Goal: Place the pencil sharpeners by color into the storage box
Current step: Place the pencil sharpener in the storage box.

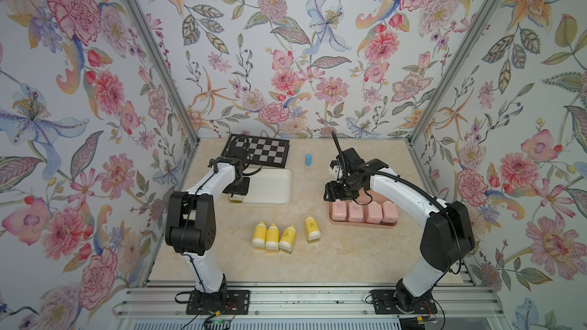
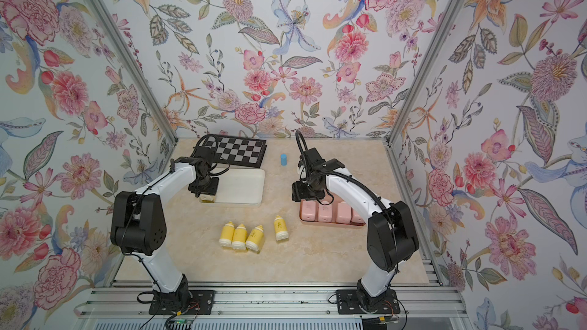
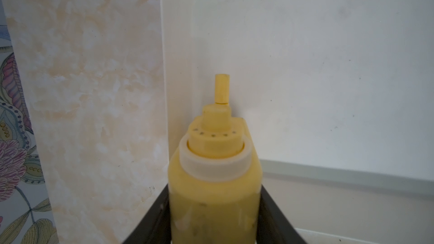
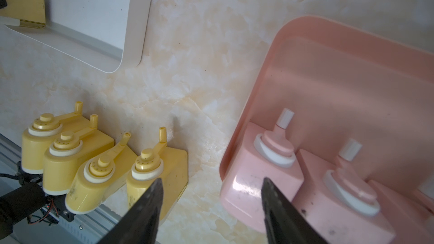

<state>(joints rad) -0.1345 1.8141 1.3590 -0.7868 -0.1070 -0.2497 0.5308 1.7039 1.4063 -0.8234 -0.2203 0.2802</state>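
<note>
Though right hand (image 4: 212,180) gapes empty, left hand (image 3: 214,190) clamps one sharpener (image 3: 215,207); yellow, white-collared, crank-topped.

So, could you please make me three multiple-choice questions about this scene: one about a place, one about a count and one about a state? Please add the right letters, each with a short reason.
1. Where are the pink sharpeners?
A. on the bare table
B. in the pink tray
C. in the white tray

2. How many yellow sharpeners are on the bare table?
A. two
B. three
C. four

3. The left pincer is:
A. shut on a yellow sharpener
B. open and empty
C. shut on a pink sharpener

Answers:
1 B: all four sit in a row inside the pink tray.
2 C: three are close together and one is a little apart.
3 A: it clamps a yellow sharpener at the white tray's corner.
</note>
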